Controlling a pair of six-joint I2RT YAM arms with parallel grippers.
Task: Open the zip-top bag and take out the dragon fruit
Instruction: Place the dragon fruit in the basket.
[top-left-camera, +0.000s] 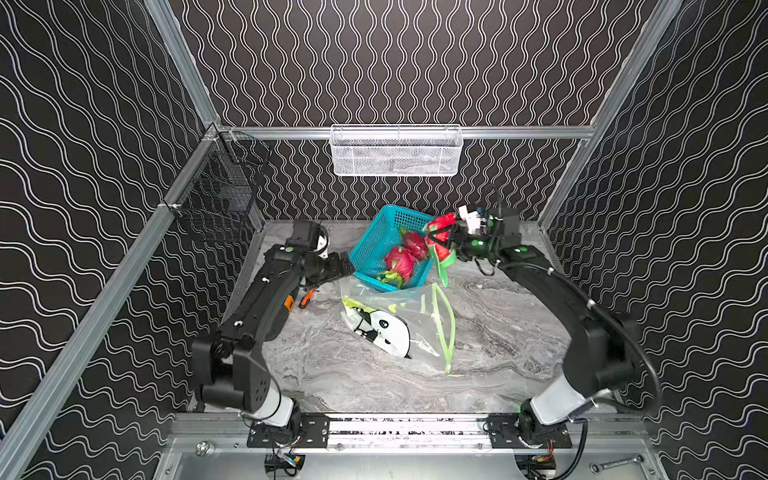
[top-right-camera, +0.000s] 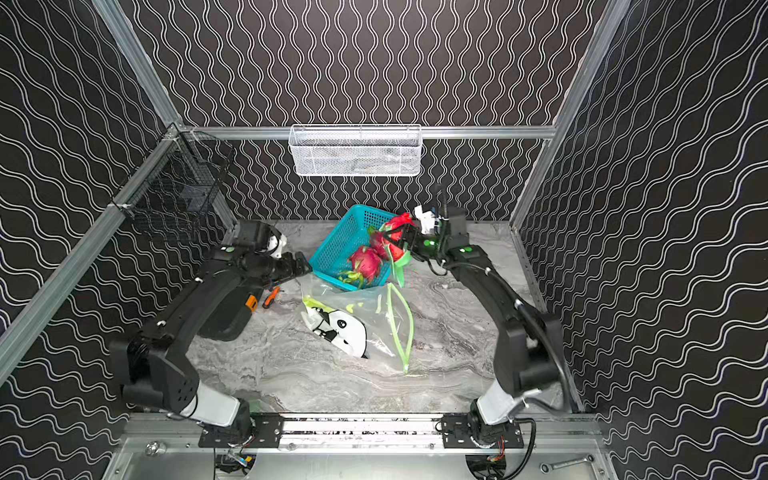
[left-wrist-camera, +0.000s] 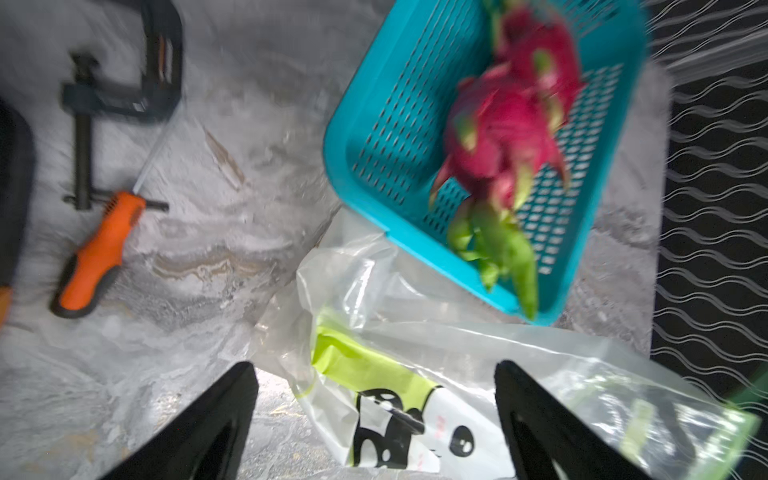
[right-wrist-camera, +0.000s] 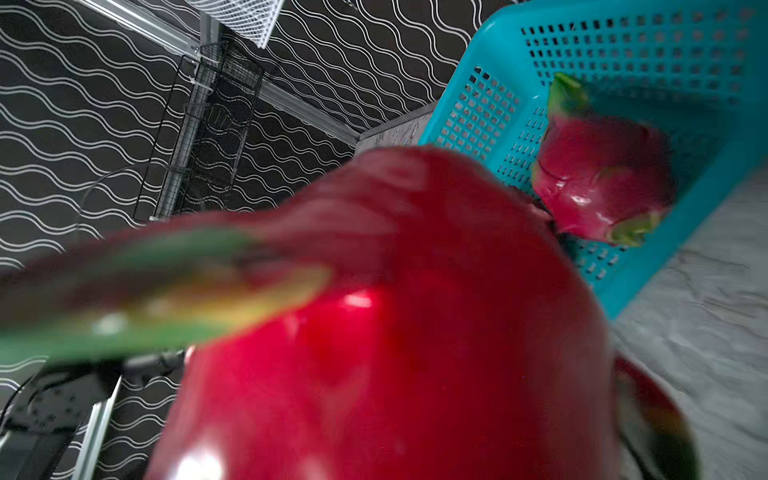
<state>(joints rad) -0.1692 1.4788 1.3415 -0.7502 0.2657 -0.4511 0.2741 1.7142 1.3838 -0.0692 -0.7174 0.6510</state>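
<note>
Dragon fruit (top-left-camera: 443, 221) pinched in right gripper (top-left-camera: 439, 239), teal basket (top-left-camera: 373, 245) just ahead of it. Left gripper (left-wrist-camera: 374, 370) spread wide, empty; zip-top bag (top-left-camera: 401, 328) lies on table (top-left-camera: 507, 332) directly beneath it.

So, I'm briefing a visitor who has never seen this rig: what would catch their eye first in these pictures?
Most likely the glossy red dragon fruit gripped in the right arm's jaws by the far right corner of the teal basket, where two more pink fruits lie. Next, the clear panda-print zip-top bag, lying flat on the marble table in front of the basket.
</note>
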